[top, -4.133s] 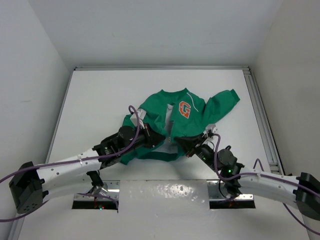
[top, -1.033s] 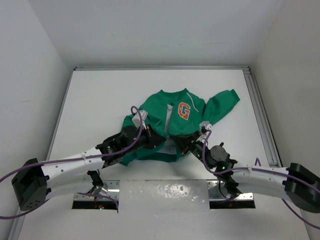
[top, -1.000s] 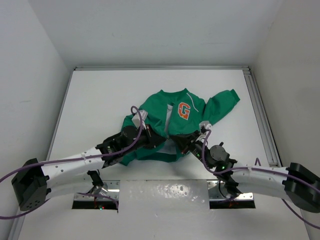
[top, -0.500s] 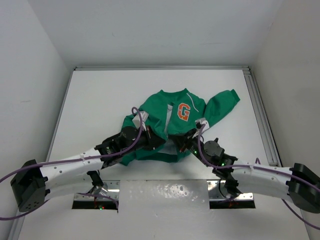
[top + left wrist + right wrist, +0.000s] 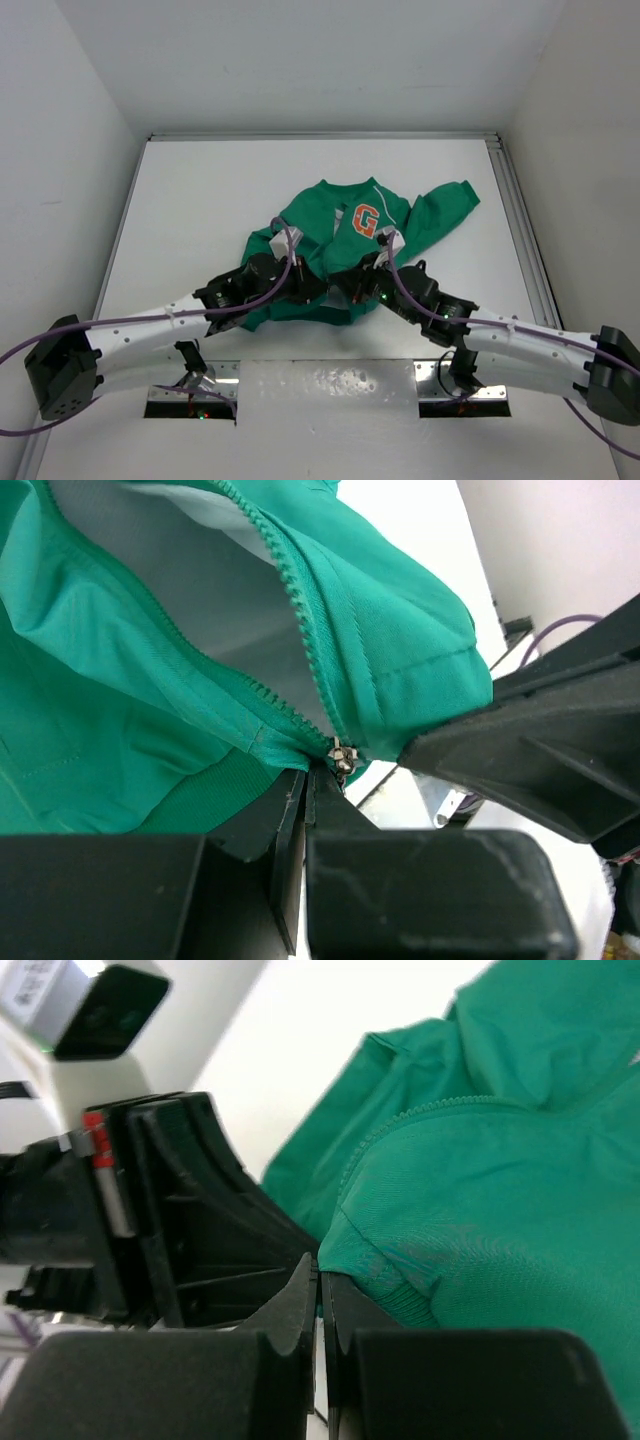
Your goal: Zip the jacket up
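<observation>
The green jacket [image 5: 372, 240] lies on the white table, with the orange "G" [image 5: 366, 220] facing up. Its front is open, and the zipper teeth [image 5: 290, 585] part over the grey lining. My left gripper [image 5: 312, 287] is shut on the jacket's bottom hem, just under the metal zipper slider [image 5: 342, 754]. My right gripper [image 5: 344, 287] is shut on the other front panel's hem corner [image 5: 375, 1260]. The two grippers meet tip to tip at the hem. The right gripper's black fingers [image 5: 520, 740] show in the left wrist view.
White walls close in the table [image 5: 200, 200] on the left, back and right. A metal rail [image 5: 520, 230] runs along the right edge. A sleeve [image 5: 450, 205] stretches toward the back right. The arm bases and purple cables sit at the near edge.
My right gripper has moved left with its hem corner until it meets my left gripper. The two front panels have come together at the bottom. The left arm has barely moved.
</observation>
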